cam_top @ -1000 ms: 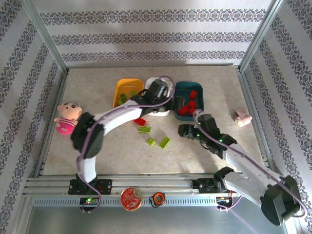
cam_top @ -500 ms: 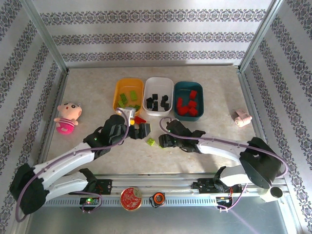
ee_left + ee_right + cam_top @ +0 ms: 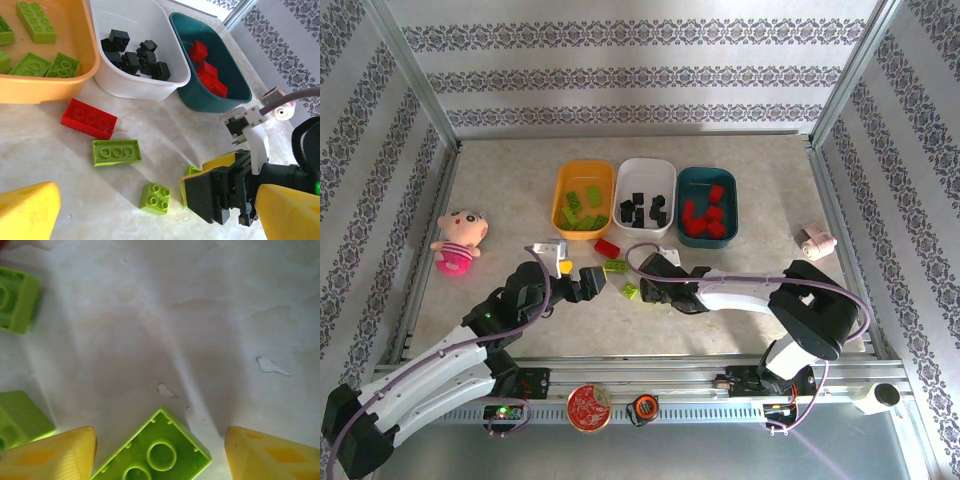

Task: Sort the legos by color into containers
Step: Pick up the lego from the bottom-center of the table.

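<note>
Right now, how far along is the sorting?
Mostly done: green bricks lie in the yellow bin, black ones in the white bin, red ones in the teal bin. In hand: the open right tool straddles one green brick on the table, not gripped yet. To do: that brick, a long green brick, a small green brick and a red brick, all loose before the bins. The left tool is open, empty.

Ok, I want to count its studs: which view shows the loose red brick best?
Left wrist: the red brick lies close and whole, but studs down. Top external shows the red brick small, studs unreadable.
</note>
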